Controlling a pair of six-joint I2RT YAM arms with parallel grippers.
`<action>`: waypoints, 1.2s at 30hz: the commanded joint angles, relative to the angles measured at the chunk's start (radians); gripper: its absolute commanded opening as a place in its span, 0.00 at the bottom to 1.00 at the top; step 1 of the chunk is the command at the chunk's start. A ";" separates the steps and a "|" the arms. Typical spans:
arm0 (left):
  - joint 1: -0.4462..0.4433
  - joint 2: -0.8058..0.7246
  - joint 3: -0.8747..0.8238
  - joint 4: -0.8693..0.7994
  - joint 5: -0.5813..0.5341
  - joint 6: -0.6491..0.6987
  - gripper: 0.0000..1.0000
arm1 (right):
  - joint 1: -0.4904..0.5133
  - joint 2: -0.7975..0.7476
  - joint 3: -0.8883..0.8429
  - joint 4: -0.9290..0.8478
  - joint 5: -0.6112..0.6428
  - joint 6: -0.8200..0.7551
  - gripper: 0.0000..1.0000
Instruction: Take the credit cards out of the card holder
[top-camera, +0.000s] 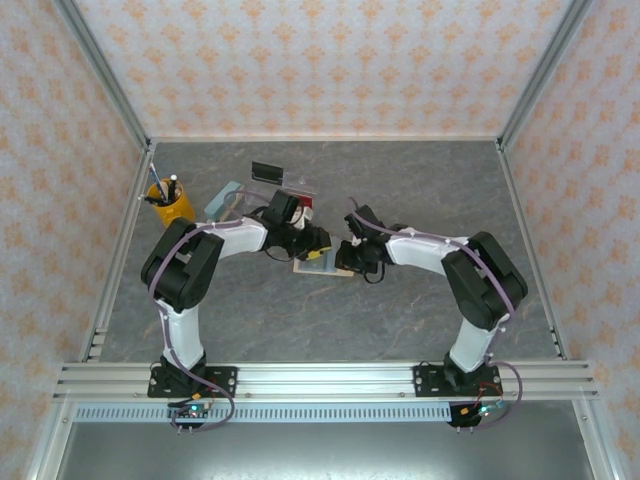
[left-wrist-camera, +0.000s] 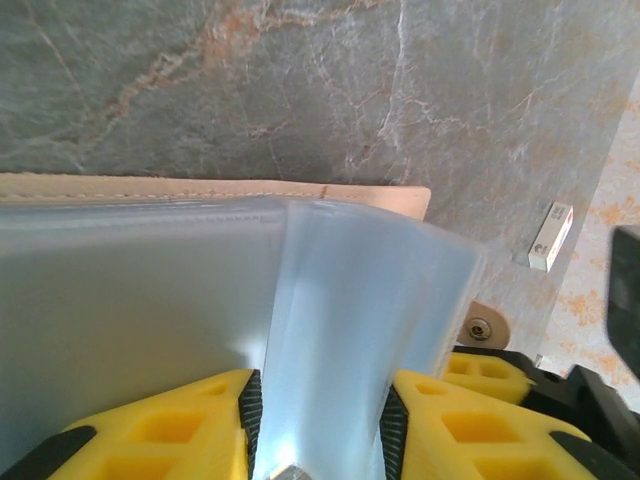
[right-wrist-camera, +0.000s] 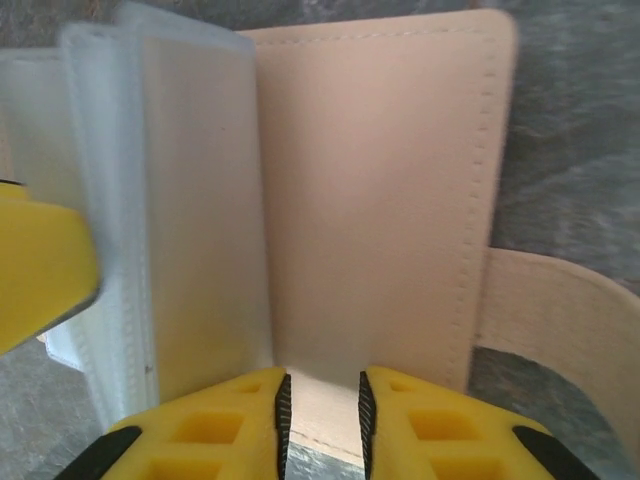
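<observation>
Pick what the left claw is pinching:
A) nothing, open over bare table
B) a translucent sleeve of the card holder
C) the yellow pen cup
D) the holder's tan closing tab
B: the left wrist view shows the left claw closed on a translucent sleeve of the tan card holder.

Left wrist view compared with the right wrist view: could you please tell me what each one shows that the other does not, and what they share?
The left wrist view gives the left gripper pinching a fold of the clear sleeves, a metal snap beyond them, and a small white block near the wall. The right wrist view gives the right gripper part open over the tan cover, its stitching, and the closing tab curving off to the right. Both share the opened card holder, its sleeves and the grey table.
</observation>
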 joint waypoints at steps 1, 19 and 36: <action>-0.021 0.026 0.038 0.032 0.043 -0.005 0.38 | -0.013 -0.092 -0.034 0.024 0.073 0.021 0.28; -0.080 0.069 0.126 0.022 0.020 -0.042 0.39 | -0.022 -0.284 -0.050 -0.046 0.213 0.012 0.36; -0.074 0.105 0.121 -0.041 -0.027 -0.023 0.02 | -0.020 -0.121 0.019 -0.001 0.052 0.031 0.20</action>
